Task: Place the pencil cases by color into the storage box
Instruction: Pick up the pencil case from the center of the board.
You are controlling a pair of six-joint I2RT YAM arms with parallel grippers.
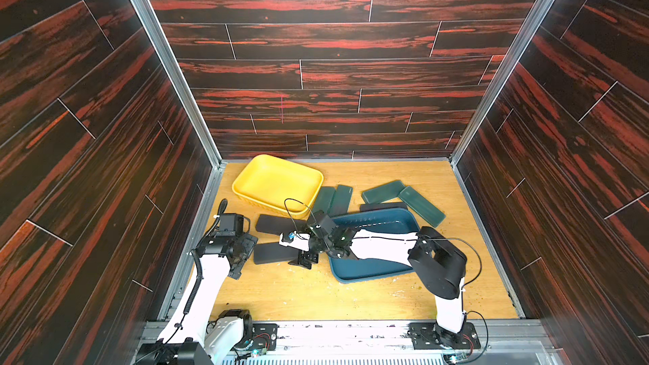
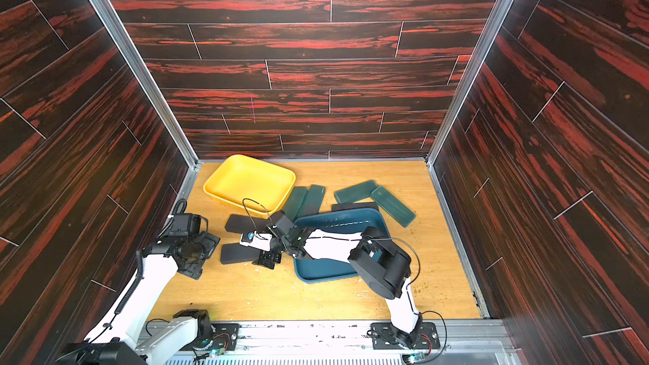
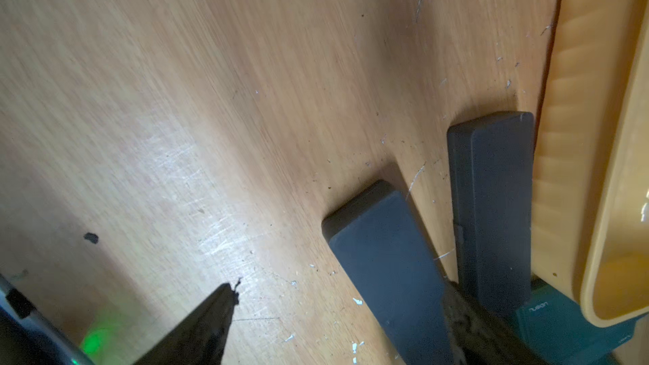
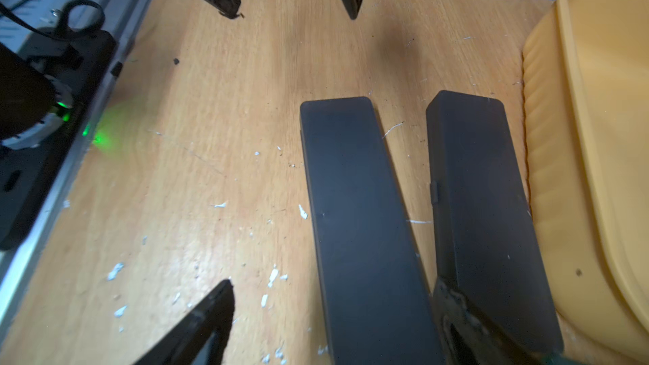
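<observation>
Black pencil cases [image 4: 361, 226] unmarked, "nusign" on teal pencil case

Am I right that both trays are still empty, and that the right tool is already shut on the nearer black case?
Not quite: the yellow tray and blue tray are empty, but the right tool is open, straddling the nearer black case without gripping it, as the right wrist view shows.
</observation>
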